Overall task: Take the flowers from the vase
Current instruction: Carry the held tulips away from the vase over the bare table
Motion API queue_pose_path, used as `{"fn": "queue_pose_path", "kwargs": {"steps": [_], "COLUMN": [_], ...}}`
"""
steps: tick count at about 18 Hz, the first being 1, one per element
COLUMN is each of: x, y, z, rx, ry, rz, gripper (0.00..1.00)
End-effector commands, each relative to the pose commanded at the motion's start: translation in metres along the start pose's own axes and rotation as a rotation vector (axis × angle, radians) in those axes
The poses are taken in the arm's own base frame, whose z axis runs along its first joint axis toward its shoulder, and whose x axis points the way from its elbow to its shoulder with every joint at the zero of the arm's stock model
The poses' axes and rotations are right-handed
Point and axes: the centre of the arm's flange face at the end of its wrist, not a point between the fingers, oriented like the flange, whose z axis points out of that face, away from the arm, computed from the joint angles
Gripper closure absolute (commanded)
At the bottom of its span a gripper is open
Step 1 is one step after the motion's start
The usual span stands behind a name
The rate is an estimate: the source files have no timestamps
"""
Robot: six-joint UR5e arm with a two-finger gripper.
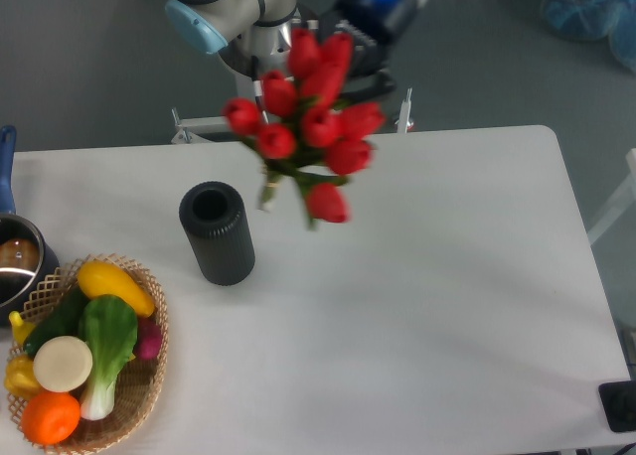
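Red tulip flowers (306, 127) – blurred, green stems dangling – hang clear of the black ribbed vase (217, 232); the pincer (350, 63) pinches them.

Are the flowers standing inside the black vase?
No, the flowers hang in the air, held up by the gripper, and the mouth of the vase is open and dark.

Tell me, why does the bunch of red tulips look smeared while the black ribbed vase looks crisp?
In the fixed camera view, the bunch of red tulips is motion-blurred, its buds soft-edged, which suggests the arm is carrying it; the matte black ribbed vase and the wicker basket of vegetables are sharp; lighting is even, with only faint soft shadows on the white table.
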Motion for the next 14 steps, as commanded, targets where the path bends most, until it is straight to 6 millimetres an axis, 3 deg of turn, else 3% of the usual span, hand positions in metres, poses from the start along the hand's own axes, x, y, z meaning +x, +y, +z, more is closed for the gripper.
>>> {"fn": "queue_pose_path", "kwargs": {"steps": [5, 14], "x": [-0.047, -0.065], "y": [0.029, 0.050], "z": [-0.040, -0.056], "rx": [-0.189, -0.522], "ry": [-0.154, -0.275], "rz": [0.167, 0.180], "gripper": [1.00, 1.00]}}
